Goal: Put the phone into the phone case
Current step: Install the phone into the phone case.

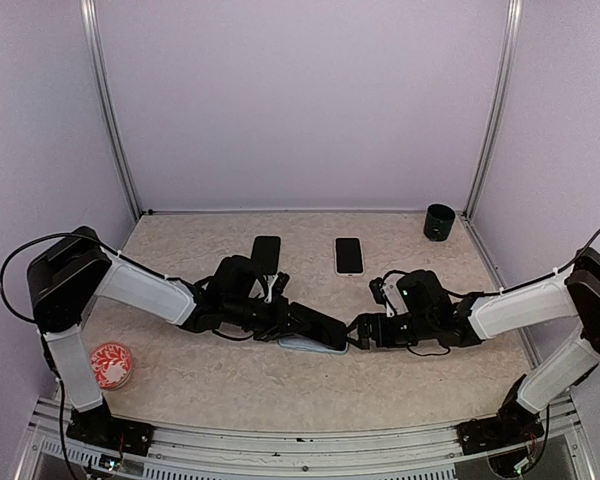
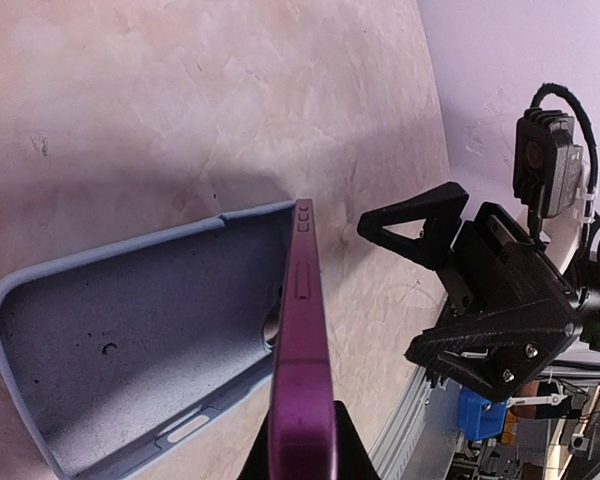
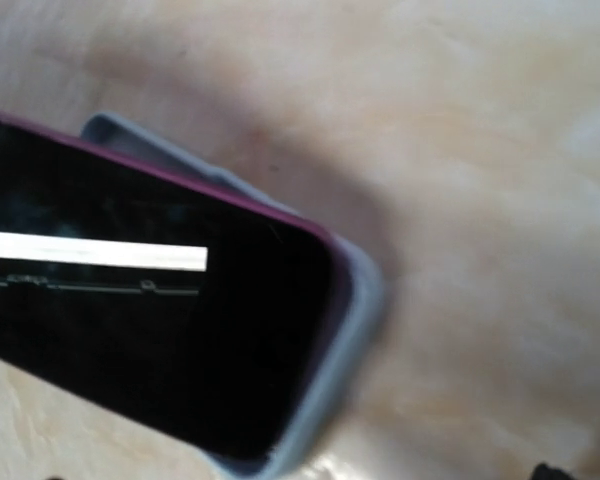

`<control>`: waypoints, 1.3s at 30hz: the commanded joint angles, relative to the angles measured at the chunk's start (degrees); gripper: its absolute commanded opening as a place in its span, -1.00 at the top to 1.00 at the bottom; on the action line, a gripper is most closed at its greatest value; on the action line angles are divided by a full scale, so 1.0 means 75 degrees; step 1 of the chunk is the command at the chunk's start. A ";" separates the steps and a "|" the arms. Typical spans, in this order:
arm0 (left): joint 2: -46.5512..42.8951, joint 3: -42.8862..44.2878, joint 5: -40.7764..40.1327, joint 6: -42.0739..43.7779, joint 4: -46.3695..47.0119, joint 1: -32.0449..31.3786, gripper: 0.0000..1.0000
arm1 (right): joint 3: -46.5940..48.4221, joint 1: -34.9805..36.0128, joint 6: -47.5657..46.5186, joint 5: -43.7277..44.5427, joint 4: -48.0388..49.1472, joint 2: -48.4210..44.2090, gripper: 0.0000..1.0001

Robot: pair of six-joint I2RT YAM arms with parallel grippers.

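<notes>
My left gripper point(image 1: 298, 322) is shut on a purple-edged phone point(image 1: 322, 329) with a dark screen. It holds the phone tilted over a pale blue-grey phone case point(image 1: 302, 346) that lies open side up on the table. In the left wrist view the phone point(image 2: 302, 370) is seen edge-on between my fingers point(image 2: 352, 450), and its far end meets the end wall of the case point(image 2: 130, 330). The right wrist view shows the phone's screen point(image 3: 150, 330) over the case's rim point(image 3: 352, 320). My right gripper point(image 1: 358, 331) stands open just right of the case, fingers point(image 2: 420, 222) apart and touching nothing.
A black phone-shaped slab point(image 1: 266, 253) and a white-edged phone point(image 1: 349, 255) lie further back. A black cup point(image 1: 439, 221) stands at the back right corner. A red patterned round object point(image 1: 111, 365) sits at the front left. Walls enclose the table point(image 1: 180, 390).
</notes>
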 commanded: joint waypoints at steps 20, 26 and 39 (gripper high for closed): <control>0.0742 0.0123 0.1179 -0.0836 0.0125 0.0192 1.00 | 0.0673 0.0798 0.0448 0.0357 0.0964 0.1105 -0.99; 0.0685 0.0121 0.1204 -0.0820 -0.0162 0.0263 1.00 | 0.0618 0.0851 0.0443 0.0347 0.1232 0.1216 -0.99; 0.0578 -0.0001 0.1258 -0.1320 -0.0621 0.0302 1.00 | 0.0762 0.0853 0.0352 0.0583 0.1017 0.1168 -0.99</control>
